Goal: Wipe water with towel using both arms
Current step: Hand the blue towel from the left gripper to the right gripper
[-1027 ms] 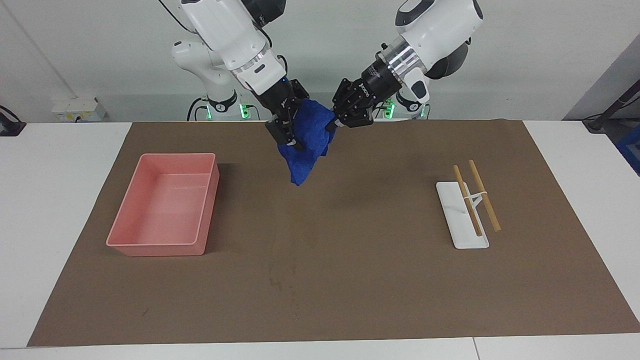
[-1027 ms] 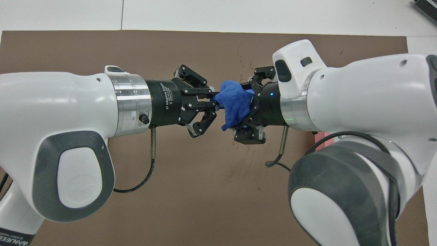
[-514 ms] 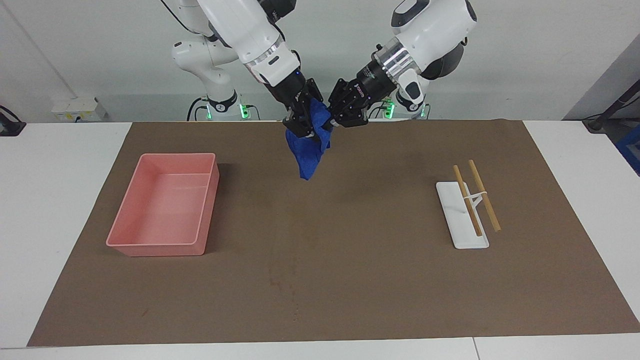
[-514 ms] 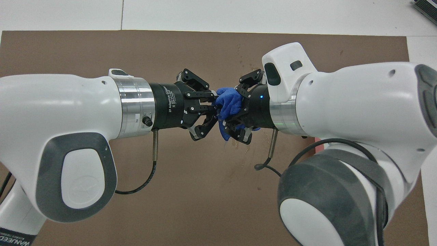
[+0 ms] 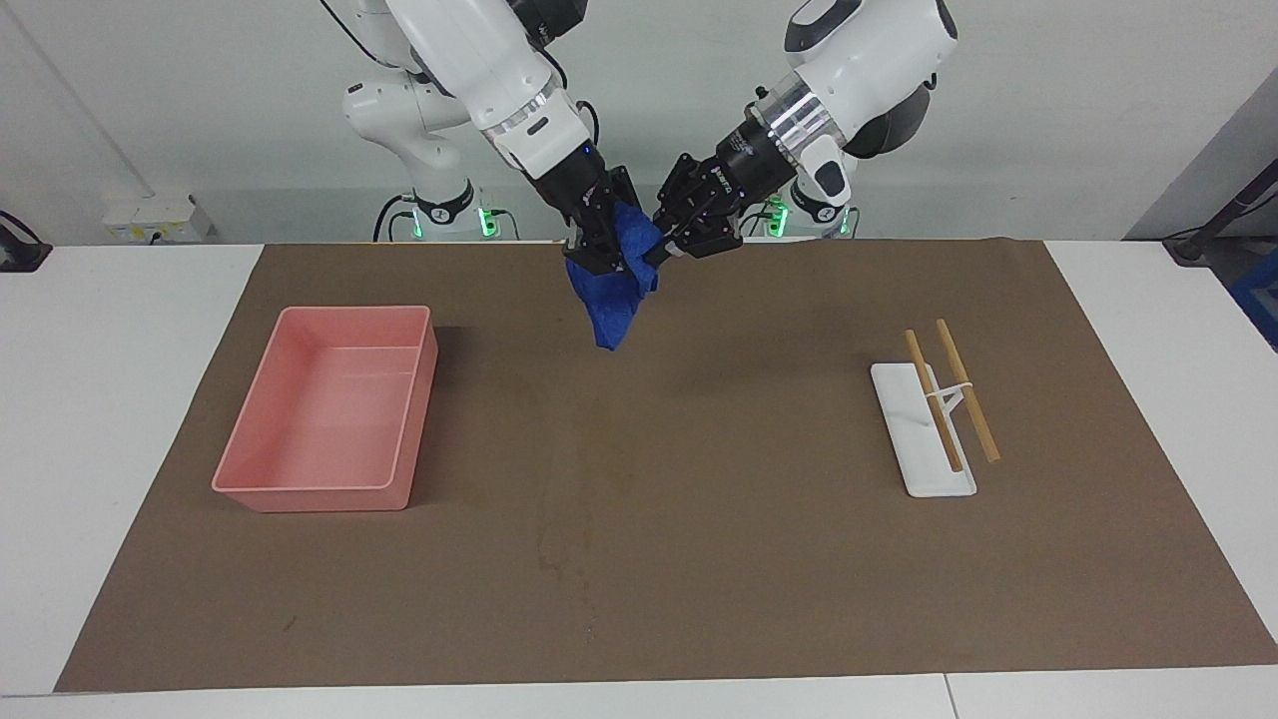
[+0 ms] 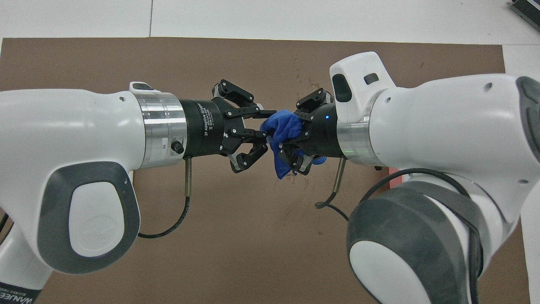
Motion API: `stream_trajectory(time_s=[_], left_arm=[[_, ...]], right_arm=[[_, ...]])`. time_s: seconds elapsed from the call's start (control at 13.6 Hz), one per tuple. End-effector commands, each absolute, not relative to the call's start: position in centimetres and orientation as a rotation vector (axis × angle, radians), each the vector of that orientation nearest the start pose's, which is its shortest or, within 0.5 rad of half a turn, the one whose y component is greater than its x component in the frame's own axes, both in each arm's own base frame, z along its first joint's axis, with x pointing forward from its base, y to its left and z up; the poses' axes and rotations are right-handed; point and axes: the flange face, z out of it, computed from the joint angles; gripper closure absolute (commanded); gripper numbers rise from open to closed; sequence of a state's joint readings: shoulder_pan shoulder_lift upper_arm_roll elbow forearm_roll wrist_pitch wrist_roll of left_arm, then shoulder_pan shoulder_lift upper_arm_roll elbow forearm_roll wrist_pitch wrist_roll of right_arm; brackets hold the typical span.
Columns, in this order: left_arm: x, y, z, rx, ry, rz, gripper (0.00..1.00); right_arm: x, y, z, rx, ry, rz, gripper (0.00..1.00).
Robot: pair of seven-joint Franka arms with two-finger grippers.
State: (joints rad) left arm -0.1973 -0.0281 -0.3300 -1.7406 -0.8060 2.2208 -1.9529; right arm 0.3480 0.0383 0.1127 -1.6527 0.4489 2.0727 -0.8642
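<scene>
Above the brown mat [image 5: 699, 519] at the robots' edge of the table, the blue towel [image 5: 611, 290] hung in the air between both hands. The right hand [image 5: 599, 258] had just pinched shut on it, having been spread a second earlier. Whether the left hand [image 5: 667, 246] still gripped it could not be told. This looked like a handover.

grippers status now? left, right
Left gripper: at the towel, fingers hard to read; cannot tell.
Right gripper: shut on the towel, held up over the mat.

Both end effectors [image 5: 649, 250] raised, tip-to-tip.
</scene>
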Motion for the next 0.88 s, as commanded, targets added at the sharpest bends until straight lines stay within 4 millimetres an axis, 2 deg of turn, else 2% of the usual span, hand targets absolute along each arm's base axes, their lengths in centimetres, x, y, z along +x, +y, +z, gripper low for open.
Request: stream_trajectory(time_s=[0.0,0.15,0.37,0.51,0.66,0.81], left_arm=[[50.2,-31.0,64.7,1.501,1.820,-0.661,0.00],[51.1,-29.4,64.6,1.515,1.839,-0.594,0.00],[52.1,-26.7,63.5,1.679,1.831,-0.408,0.00],[53.0,-24.2,63.2,1.753,1.775,-0.316,0.00],[53.7,-21.1,62.2,1.848,1.691,-0.234,0.00],[54.3,-18.3,61.5,2.082,1.512,-0.072,0.00]], right_arm=[[53.4,28.1,61.7,-2.286,-1.477,-0.615,1.00],[53.1,27.4,60.6,-2.335,-1.425,-0.572,1.00],[51.7,27.4,58.3,-2.513,-1.293,-0.460,1.00],[50.9,26.9,55.2,-2.597,-1.266,-0.377,1.00],[50.6,26.1,52.5,-2.689,-1.164,-0.324,1.00],[50.9,26.4,50.0,-2.762,-1.068,-0.253,1.00]])
